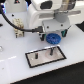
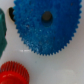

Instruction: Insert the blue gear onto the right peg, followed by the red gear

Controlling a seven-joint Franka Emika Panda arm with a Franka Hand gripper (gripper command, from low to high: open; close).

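Note:
The blue gear [image 2: 44, 26] fills most of the wrist view, lying flat on the white table with its centre hole showing. The red gear [image 2: 12, 73] lies close beside it, apart from it. In the exterior view the blue gear [image 1: 54, 37] shows just under the white hand of my gripper [image 1: 52, 45], which hangs low over it. The grey baseplate [image 1: 46, 57] with its black border lies in front of the gear. A thin dark upright line [image 1: 52, 50] stands at its right end, either the right peg or a finger. The red gear is hidden in the exterior view. No fingers show in the wrist view.
A dark green object [image 2: 2, 22] sits at the edge of the wrist view beside the blue gear. A black and white fixture [image 1: 17, 29] with cables stands at the exterior view's left. The white table [image 1: 70, 65] extends around the baseplate.

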